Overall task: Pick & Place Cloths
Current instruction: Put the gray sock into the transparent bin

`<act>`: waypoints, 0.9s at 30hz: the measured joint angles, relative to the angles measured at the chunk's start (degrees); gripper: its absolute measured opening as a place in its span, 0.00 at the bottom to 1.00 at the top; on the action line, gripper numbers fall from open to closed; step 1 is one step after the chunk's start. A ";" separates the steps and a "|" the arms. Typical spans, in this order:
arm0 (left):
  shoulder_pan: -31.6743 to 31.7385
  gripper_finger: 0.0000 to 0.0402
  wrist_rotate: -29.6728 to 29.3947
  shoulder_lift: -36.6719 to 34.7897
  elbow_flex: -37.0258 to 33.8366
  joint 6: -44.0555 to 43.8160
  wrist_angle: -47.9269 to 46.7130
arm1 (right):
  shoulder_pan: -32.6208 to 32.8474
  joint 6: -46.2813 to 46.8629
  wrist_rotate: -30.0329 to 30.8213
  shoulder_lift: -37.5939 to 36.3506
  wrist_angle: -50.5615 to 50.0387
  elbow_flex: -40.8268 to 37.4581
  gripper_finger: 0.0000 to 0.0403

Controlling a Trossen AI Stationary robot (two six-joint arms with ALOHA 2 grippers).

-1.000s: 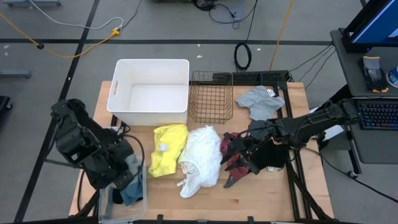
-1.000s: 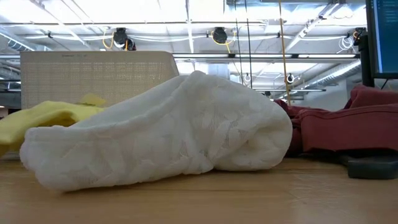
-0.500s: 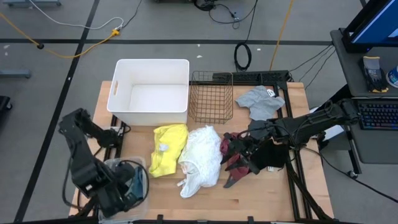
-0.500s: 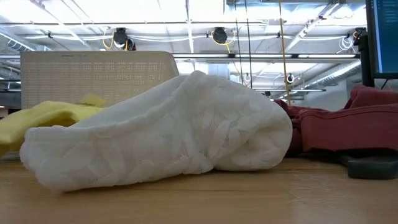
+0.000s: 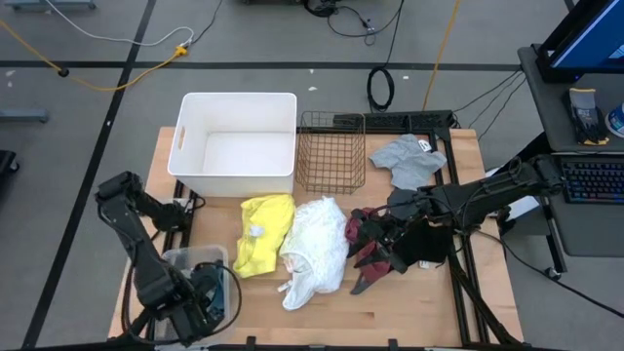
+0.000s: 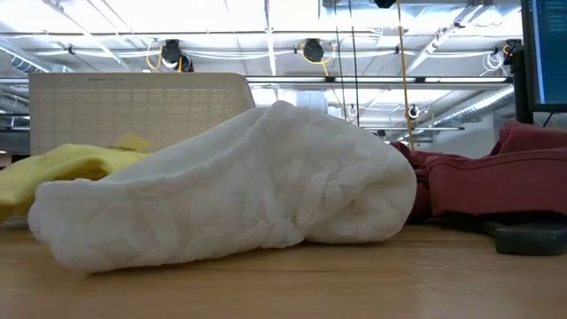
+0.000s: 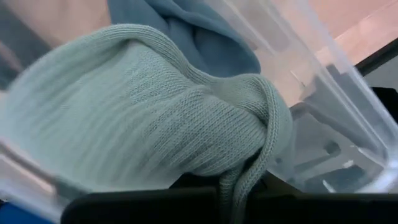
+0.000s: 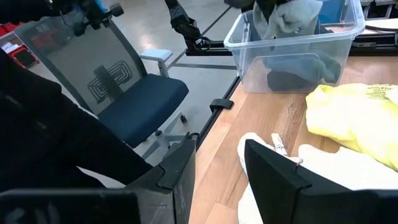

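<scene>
The left gripper (image 5: 200,297), over the clear plastic bin (image 5: 185,258) at the table's near left corner, is clamped on a sage green knitted cloth (image 7: 143,118); its fingers are hidden beneath the fabric, and a teal cloth (image 7: 186,37) lies in the bin behind. The right gripper (image 8: 217,168), fingers parted and empty, is held up above the maroon and black cloths (image 5: 375,239). A yellow cloth (image 5: 263,239) and a white lacy cloth (image 5: 317,249) lie mid-table, touching; a grey cloth (image 5: 409,156) lies beside the wire basket (image 5: 331,151) and white plastic bin (image 5: 234,146).
</scene>
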 joint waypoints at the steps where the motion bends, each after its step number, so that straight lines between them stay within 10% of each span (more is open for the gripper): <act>1: -0.02 0.00 -0.01 0.00 -1.19 -0.17 1.09 | 0.00 0.00 0.00 0.00 -0.11 -0.01 0.33; 27: -0.45 0.28 0.03 0.00 -10.14 -4.30 5.26 | 0.00 1.30 0.04 0.00 -6.22 -0.02 0.33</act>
